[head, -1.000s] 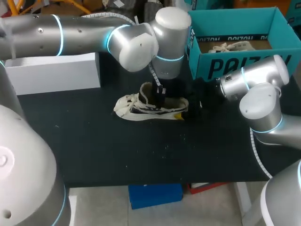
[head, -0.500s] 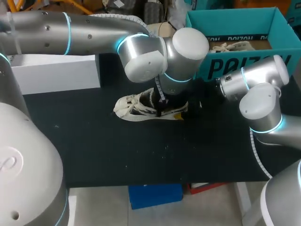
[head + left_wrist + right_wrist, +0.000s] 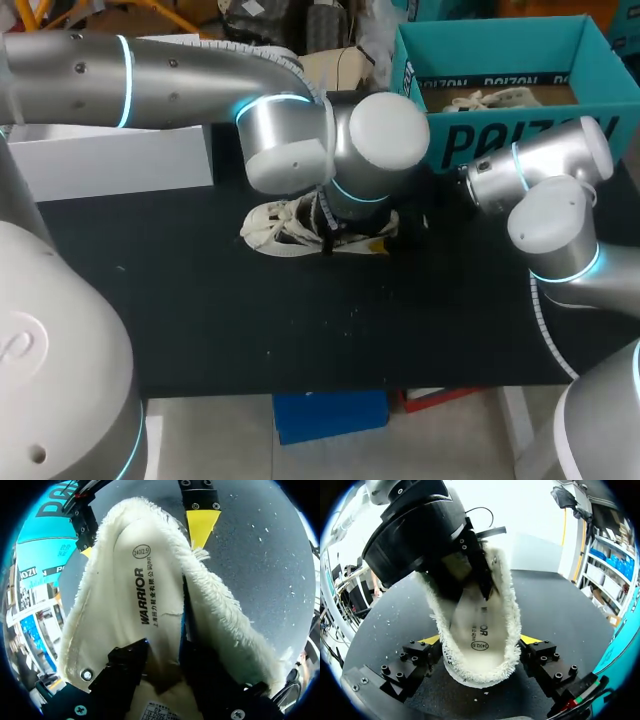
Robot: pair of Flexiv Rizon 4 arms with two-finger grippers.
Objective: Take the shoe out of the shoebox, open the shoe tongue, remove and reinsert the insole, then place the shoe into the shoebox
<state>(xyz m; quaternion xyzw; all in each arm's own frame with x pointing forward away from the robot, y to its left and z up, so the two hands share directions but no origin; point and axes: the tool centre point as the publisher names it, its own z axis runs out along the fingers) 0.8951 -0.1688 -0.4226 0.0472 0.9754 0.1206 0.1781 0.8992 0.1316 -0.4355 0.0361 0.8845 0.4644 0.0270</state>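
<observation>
- The fleecy insole (image 3: 145,580) is pinched in the left pincer (image 3: 162,655), over the shoe (image 3: 280,225) on the desk (image 3: 250,310).
- The right pincer (image 3: 481,642) straddles its heel end; whether it grips, I cannot tell.
- Light and floppy, it probably handles best when held at both ends.

We see a cream shoe (image 3: 283,226) with dark side stripes. The insole (image 3: 145,580) is cream with dark print. The shoebox (image 3: 500,135) is teal with dark lettering. The table (image 3: 300,320) is black, flecked with pale specks. Our left arm (image 3: 180,70) and right arm (image 3: 555,230) are silver with glowing cyan rings; the left end effector (image 3: 162,662) and right end effector (image 3: 480,645) are black.
</observation>
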